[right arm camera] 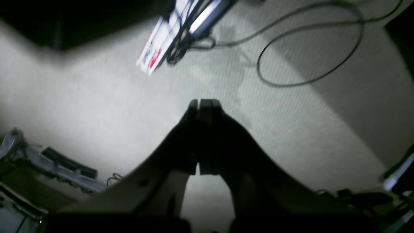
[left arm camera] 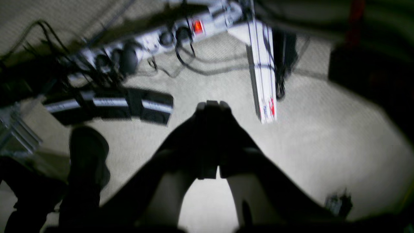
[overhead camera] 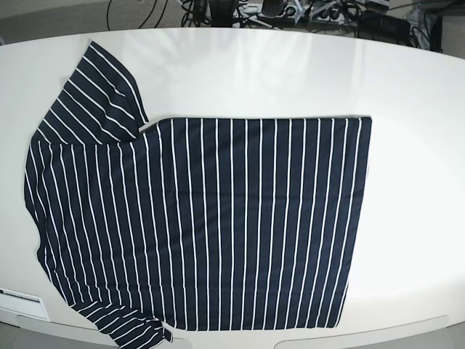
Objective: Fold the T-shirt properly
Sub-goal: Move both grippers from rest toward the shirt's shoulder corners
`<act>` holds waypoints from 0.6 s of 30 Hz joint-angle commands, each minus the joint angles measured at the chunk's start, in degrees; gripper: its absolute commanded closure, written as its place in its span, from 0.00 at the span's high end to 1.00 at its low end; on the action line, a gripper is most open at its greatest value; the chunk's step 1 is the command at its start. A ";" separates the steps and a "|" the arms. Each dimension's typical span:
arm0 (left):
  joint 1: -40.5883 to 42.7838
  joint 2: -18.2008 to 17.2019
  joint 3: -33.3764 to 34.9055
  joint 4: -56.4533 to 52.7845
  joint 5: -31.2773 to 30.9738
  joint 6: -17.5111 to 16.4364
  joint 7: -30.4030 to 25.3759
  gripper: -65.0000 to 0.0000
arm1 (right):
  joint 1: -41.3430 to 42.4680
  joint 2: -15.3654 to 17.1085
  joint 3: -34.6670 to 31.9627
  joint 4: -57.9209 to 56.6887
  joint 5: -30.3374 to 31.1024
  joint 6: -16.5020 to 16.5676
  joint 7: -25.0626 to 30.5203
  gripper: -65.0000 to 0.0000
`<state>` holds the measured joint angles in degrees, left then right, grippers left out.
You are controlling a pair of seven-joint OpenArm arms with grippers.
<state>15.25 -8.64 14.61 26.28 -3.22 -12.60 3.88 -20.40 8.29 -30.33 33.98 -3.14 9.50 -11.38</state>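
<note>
The T-shirt (overhead camera: 218, 218), dark navy with thin white stripes, lies spread flat on the white table (overhead camera: 290, 73) in the base view. Its neck end points left and its straight hem right. One sleeve reaches toward the far left corner; the other hangs at the near edge. Neither arm shows in the base view. My left gripper (left arm camera: 213, 105) is shut with nothing between its fingers, hanging over pale carpet in the left wrist view. In the right wrist view my right gripper (right arm camera: 203, 103) is likewise shut and empty above the floor. The T-shirt is out of both wrist views.
Below the left gripper lie a power strip (left arm camera: 155, 38) with plugs and cables, a white rail (left arm camera: 263, 74), black striped blocks (left arm camera: 110, 105) and a dark shoe (left arm camera: 89, 155). A looping cable (right arm camera: 310, 48) crosses the carpet in the right wrist view. Cables and gear (overhead camera: 290, 11) sit behind the table.
</note>
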 commanded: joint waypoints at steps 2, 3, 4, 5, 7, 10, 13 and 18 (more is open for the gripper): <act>3.04 -1.44 0.00 3.78 -0.24 -0.31 1.22 0.00 | -3.32 1.95 -0.11 4.72 0.15 1.14 0.11 0.00; 4.57 -2.16 0.00 5.90 -0.26 -0.31 1.62 0.00 | -5.14 2.97 -0.11 7.30 0.33 1.09 -0.13 0.00; 6.25 -2.91 0.00 8.24 -0.26 -0.31 1.81 0.00 | -7.06 4.13 -0.11 10.19 0.46 0.68 -0.46 0.00; 8.09 -3.74 0.00 10.82 -0.24 -0.31 1.79 0.00 | -9.03 5.31 -0.11 13.42 1.60 -0.17 -1.14 0.00; 11.85 -5.68 0.00 16.72 -0.22 -0.31 1.79 0.00 | -13.18 7.91 -0.11 20.52 3.91 -2.36 -2.12 0.00; 17.92 -9.07 0.00 26.45 -0.22 -0.28 1.92 0.00 | -19.71 11.78 0.02 31.63 4.61 -5.33 -2.45 0.00; 24.15 -12.76 0.00 36.09 -0.17 -0.26 2.51 0.00 | -25.92 15.19 0.02 41.68 4.59 -8.76 -3.32 0.00; 33.99 -19.17 -0.07 50.64 0.33 0.39 3.41 0.00 | -34.56 19.50 0.02 55.01 4.11 -11.72 -6.93 0.00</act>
<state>48.42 -27.51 14.59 76.75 -2.68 -12.01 7.77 -54.08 27.40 -30.28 88.62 0.91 -2.17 -18.68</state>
